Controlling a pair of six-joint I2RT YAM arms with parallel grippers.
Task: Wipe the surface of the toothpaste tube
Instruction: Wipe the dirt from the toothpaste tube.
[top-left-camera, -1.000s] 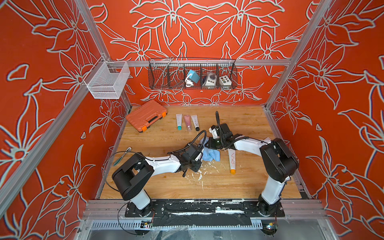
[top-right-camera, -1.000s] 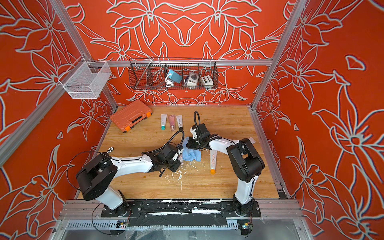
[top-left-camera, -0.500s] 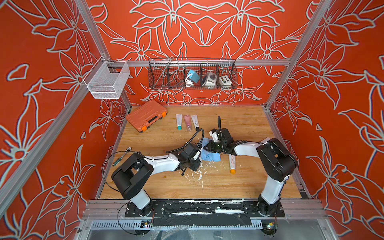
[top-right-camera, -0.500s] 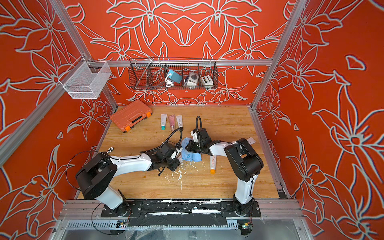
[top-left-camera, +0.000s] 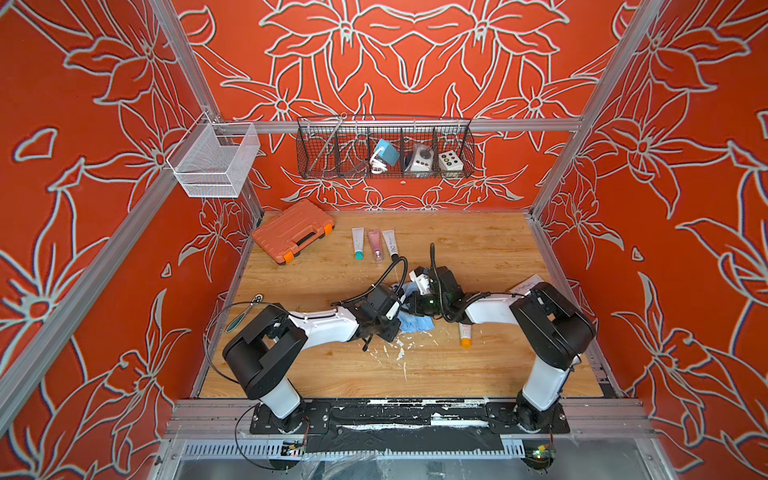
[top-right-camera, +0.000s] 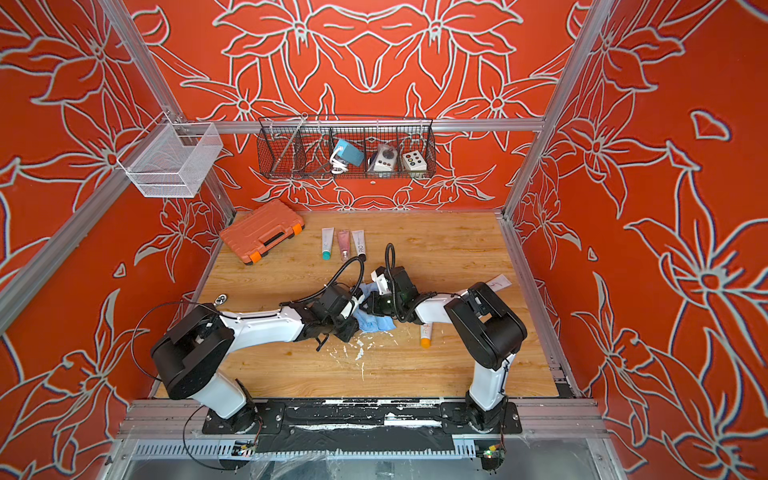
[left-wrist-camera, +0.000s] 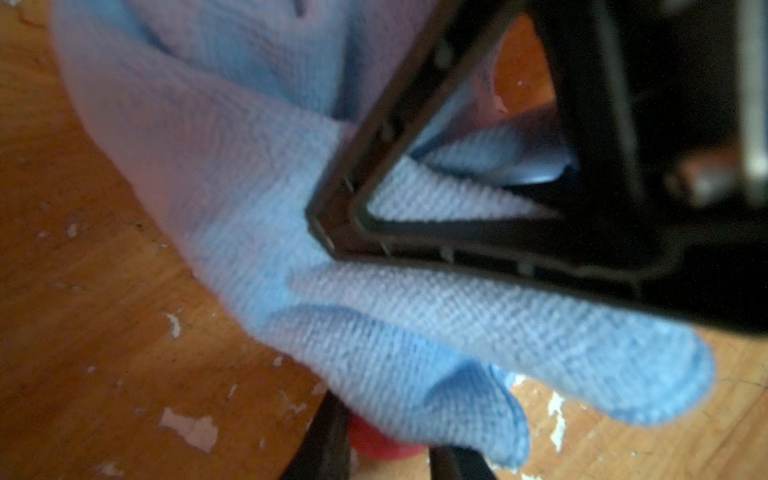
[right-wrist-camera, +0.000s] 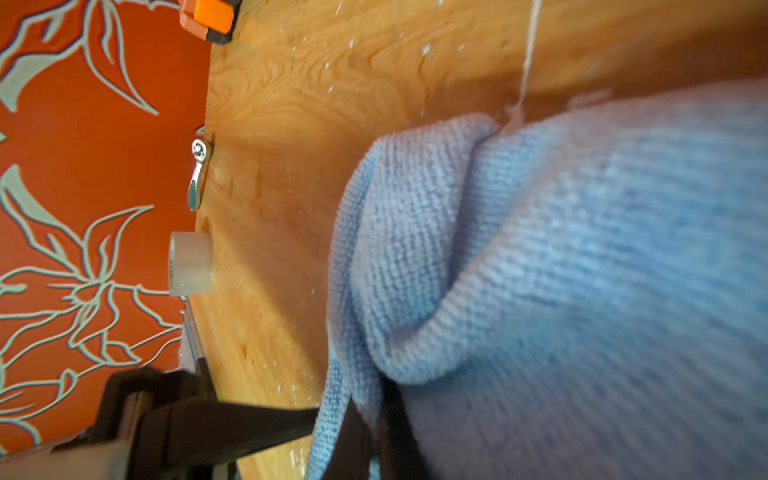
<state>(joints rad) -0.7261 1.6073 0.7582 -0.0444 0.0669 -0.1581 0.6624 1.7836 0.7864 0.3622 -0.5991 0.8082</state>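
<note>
Right pincer (right-wrist-camera: 370, 432) slid nearer, pinching woven cloth (top-left-camera: 415, 324); left pincer (left-wrist-camera: 386, 453) grips red cap (left-wrist-camera: 374, 442).

You get no readable text here. The two white tubes (top-left-camera: 358, 243) (top-left-camera: 390, 241) at the back carry large vertical lettering, too small to make out. The paper slip (top-left-camera: 524, 285) by the right arm has a handwritten mark, and the orange-capped tube (top-left-camera: 466, 331) has faint print, both illegible.
</note>
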